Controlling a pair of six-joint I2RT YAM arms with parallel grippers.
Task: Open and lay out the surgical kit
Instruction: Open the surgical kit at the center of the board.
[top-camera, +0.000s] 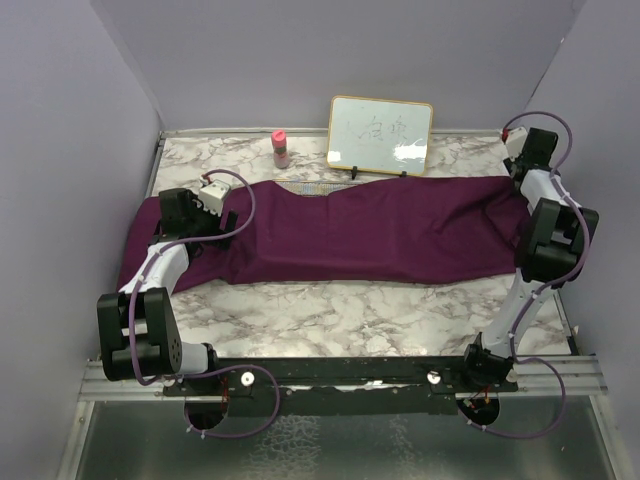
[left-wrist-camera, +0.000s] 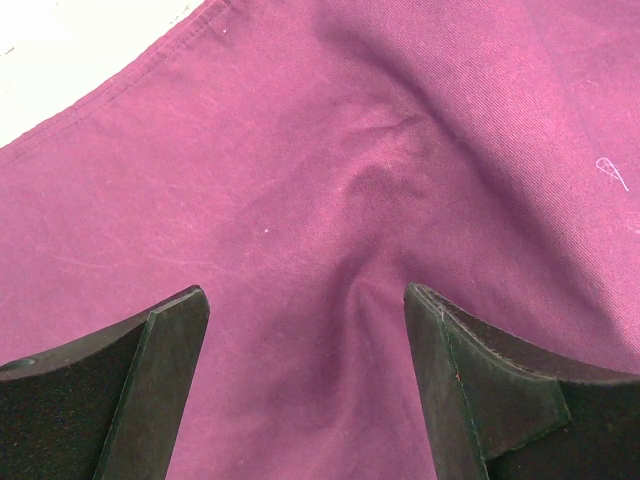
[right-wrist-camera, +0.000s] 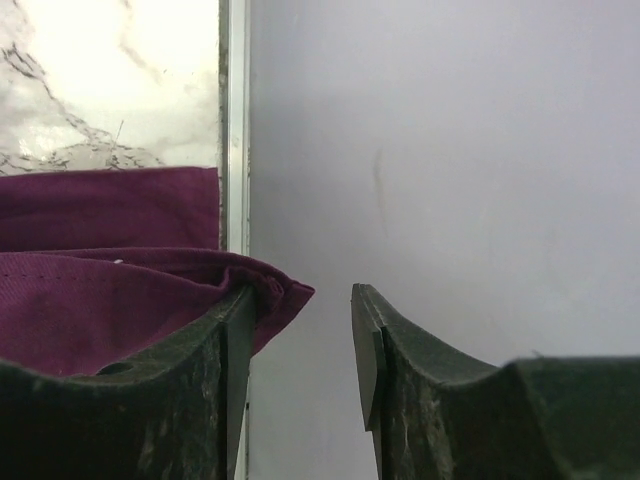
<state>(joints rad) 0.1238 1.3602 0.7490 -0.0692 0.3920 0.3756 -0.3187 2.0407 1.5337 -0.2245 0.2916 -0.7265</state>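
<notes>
Right tool (right-wrist-camera: 300, 305) parted, nothing gripped, wrap (right-wrist-camera: 100, 300) hem loose lower left of frame; left tool (left-wrist-camera: 305, 300) wide apart over wrap's fold. Our call: pinch fold, pull outward evenly.

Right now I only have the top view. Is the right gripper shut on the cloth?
Observer: No. The right gripper is open. The cloth edge lies against one finger and is not pinched.
Operator: And the left one?
Observer: The left gripper is open too. It sits over a raised crease in the cloth and has not clamped it.
Operator: Where does the cloth end on the right?
Observer: Its near fold reaches past the metal rail at the table's side, towards the wall.
</notes>
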